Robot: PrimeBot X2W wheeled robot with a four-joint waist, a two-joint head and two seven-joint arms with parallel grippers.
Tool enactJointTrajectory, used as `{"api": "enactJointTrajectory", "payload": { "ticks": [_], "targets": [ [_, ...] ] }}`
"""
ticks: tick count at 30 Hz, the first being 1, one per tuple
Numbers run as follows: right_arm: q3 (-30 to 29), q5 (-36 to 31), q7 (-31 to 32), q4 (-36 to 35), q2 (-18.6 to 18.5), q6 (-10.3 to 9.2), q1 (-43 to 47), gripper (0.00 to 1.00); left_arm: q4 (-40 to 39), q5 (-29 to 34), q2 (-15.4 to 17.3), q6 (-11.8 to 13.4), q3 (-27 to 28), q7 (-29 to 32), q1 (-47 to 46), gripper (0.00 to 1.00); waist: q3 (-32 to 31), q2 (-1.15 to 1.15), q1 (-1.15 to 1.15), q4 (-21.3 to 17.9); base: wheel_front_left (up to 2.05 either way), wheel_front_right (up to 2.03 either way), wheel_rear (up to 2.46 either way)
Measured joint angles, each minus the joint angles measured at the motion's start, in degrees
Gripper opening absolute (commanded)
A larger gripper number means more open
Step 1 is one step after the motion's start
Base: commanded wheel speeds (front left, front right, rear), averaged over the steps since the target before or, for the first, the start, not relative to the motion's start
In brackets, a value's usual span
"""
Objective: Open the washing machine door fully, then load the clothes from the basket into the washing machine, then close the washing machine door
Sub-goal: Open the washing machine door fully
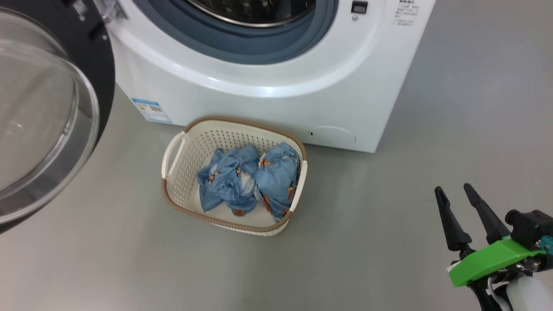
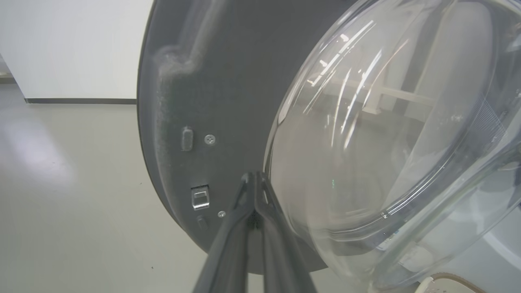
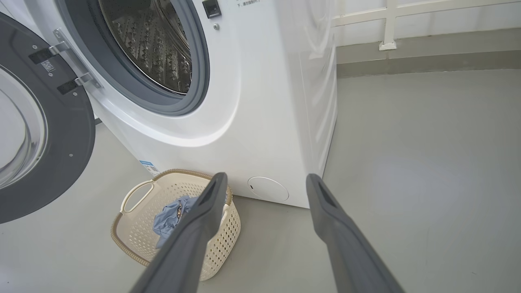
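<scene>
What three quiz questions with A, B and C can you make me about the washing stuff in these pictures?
1. Where are the clothes? A on the floor. B in the basket. C on a shelf.
2. How many blue bundles are there? A one. B four. C two.
3. The washing machine door is: A open. B shut. C missing.

Answers:
1. B, the clothes lie inside the cream basket's walls.
2. C, the head view shows two bundles side by side.
3. A, the door hangs swung out to one side, leaving the round mouth of the washing machine uncovered.
</scene>
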Motion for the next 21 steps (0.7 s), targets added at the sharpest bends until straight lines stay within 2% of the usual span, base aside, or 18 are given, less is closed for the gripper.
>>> {"api": "enactJointTrajectory", "payload": {
  "ticks": [1,2,5,7,8,11,13,14,19,21],
  "targets": [
    [0.0,0.18,0.0,0.04,0.09,0.0,0.3,1.0,-1.11,-0.7,-0.43,0.0,-0.82,0.01,1.29,0.0,-0.65,0.0,0.0,0.05,0.0,0.0,0.0],
    [0.0,0.34,0.0,0.01,0.16,0.0,0.7,1.0,-2.31,-1.66,-0.79,0.0,-1.74,0.0,2.72,0.1,-1.32,0.0,0.0,0.1,0.0,0.0,0.0],
    [0.01,0.41,0.0,0.01,0.38,0.0,1.99,1.0,-5.89,-3.58,-2.0,0.0,-3.92,0.01,7.17,0.22,-3.29,0.0,0.0,0.18,0.0,0.0,0.0],
    [0.02,0.52,0.0,0.05,0.52,0.0,2.82,1.0,-8.11,-4.3,-3.04,0.0,-4.34,0.0,9.96,0.2,-4.6,0.0,0.0,0.16,0.0,0.0,0.0],
    [0.04,0.76,0.0,0.05,0.6,0.0,3.27,1.0,-9.17,-4.76,-3.59,0.0,-4.92,0.01,11.31,0.24,-5.23,0.0,0.0,0.12,0.0,0.0,0.0],
    [0.07,0.86,0.0,0.14,0.93,0.0,4.24,1.0,-12.49,-5.58,-5.8,0.0,-6.46,0.01,14.99,0.46,-7.0,0.0,0.0,-0.16,0.0,0.0,0.0],
    [0.07,0.87,0.01,0.14,1.32,0.0,4.85,1.0,-14.7,-6.04,-7.25,0.0,-7.58,0.01,16.96,0.78,-8.01,0.0,0.0,-0.5,0.0,0.0,0.0],
    [0.07,0.87,0.01,0.11,1.44,0.0,5.14,1.0,-15.79,-6.3,-7.95,0.0,-8.14,0.01,17.79,0.87,-8.45,0.0,0.0,-0.72,0.0,0.0,0.0],
    [0.07,0.89,0.0,-0.25,1.53,0.0,6.77,1.0,-21.18,-5.69,-11.18,0.0,-11.49,0.01,21.31,1.0,-9.91,0.0,0.0,-2.4,0.0,0.0,0.0],
    [0.08,0.9,0.01,-0.29,1.52,0.0,6.97,1.0,-22.56,-5.16,-12.36,0.0,-13.68,0.01,22.26,1.0,-10.27,0.0,0.0,-3.22,0.0,0.0,0.0]
  ]
}}
